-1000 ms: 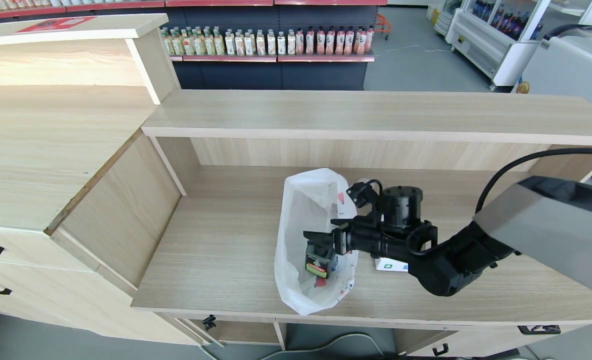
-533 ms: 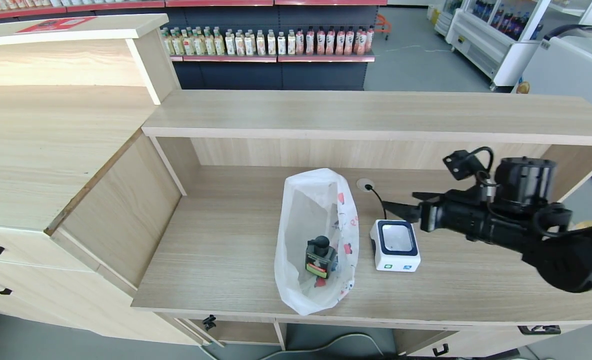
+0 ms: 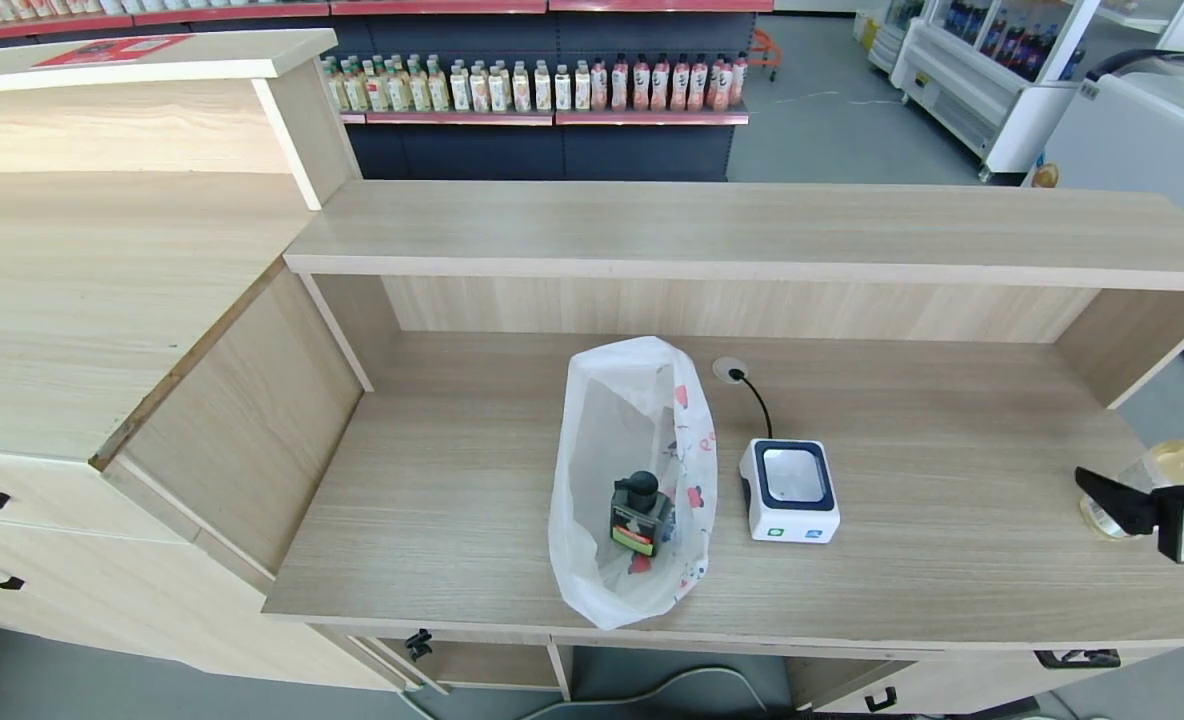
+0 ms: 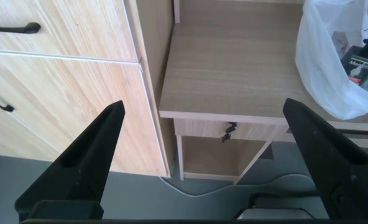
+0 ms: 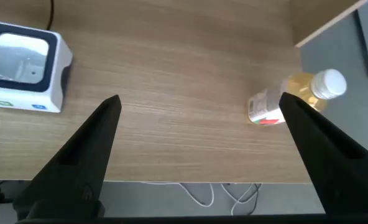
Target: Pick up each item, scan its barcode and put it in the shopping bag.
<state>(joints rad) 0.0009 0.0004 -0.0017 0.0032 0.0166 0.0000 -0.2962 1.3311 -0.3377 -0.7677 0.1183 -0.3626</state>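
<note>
A white shopping bag (image 3: 632, 400) stands open on the wooden counter (image 3: 452, 500), with a dark pump bottle (image 3: 640, 515) inside it. The bag (image 4: 333, 62) and that bottle (image 4: 362, 59) also show in the left wrist view. A clear bottle of yellow liquid with a white cap (image 3: 1167, 465) stands at the counter's far right end (image 5: 296, 99). My right gripper (image 3: 1102, 495) hangs just in front of it, open and empty (image 5: 202, 162). My left gripper (image 4: 202, 162) is open and empty, in front of the counter's left front corner.
A white barcode scanner (image 3: 790, 490) sits right of the bag, its cable running to a hole at the back (image 3: 730, 370); it also shows near the right gripper (image 5: 22, 65). A raised shelf runs along the back. Drawers (image 4: 53, 81) stand to the left.
My right arm has let go of the dark pump bottle inside the bag, pulled out and swung far right, past the scanner, to the yellow bottle.
</note>
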